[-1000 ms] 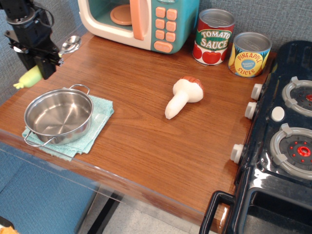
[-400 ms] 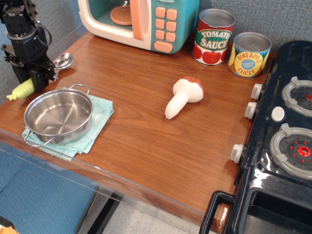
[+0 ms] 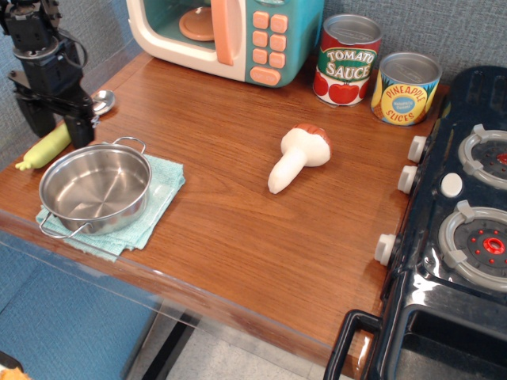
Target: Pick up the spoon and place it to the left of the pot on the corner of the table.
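The spoon point(image 3: 43, 149) lies on the table point(image 3: 238, 229) near its left corner, just left of and behind the pot point(image 3: 95, 188). Its yellow-green handle points to the front left, and its silver bowl point(image 3: 103, 100) lies toward the back. My gripper point(image 3: 57, 125) stands low over the middle of the spoon. Its black fingers point(image 3: 80, 128) are spread apart on either side of the handle, so it is open. The shiny pot sits on a teal cloth point(image 3: 164, 188) by the front left edge.
A white, brown-capped toy mushroom point(image 3: 299, 156) lies mid-table. A toy microwave point(image 3: 226, 36) and two cans point(image 3: 346, 59) point(image 3: 405, 87) stand along the back. A black toy stove point(image 3: 459, 229) fills the right side. The table's edge runs close by the spoon on the left.
My gripper came down with the spoon from above the left corner to the tabletop. Its fingers have spread apart, and the spoon now lies on the table beside the pot.
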Available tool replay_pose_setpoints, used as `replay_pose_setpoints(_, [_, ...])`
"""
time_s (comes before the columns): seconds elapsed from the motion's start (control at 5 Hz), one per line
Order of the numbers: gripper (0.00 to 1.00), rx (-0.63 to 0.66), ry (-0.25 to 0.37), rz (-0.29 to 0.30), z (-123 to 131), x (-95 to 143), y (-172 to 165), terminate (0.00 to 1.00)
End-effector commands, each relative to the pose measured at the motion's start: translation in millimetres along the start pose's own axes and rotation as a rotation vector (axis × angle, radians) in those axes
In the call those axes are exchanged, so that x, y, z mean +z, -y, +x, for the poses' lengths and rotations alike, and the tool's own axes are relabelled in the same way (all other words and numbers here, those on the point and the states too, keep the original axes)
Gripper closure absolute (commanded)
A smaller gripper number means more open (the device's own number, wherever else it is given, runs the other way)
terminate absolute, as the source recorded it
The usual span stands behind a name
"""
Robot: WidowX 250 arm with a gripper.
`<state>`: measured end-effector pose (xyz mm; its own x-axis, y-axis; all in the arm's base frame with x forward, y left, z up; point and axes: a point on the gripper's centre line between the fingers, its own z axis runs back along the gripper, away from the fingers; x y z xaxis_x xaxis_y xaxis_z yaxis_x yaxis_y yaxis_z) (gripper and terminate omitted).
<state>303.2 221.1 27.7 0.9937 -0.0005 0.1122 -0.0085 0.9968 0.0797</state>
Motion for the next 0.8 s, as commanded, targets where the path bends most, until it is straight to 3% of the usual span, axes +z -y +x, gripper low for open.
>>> replay_pose_setpoints(0.0, [0.00, 0.017, 0.176, 0.035, -9.1, 87.5, -9.0, 0.00])
replay_pose_setpoints(0.4, [0.00, -0.008, 0.160, 0.036, -8.6, 90.9, -7.2, 0.00])
replay_pose_setpoints(0.6, [0.00, -0.008, 0.160, 0.036, -8.6, 90.9, -7.2, 1.00])
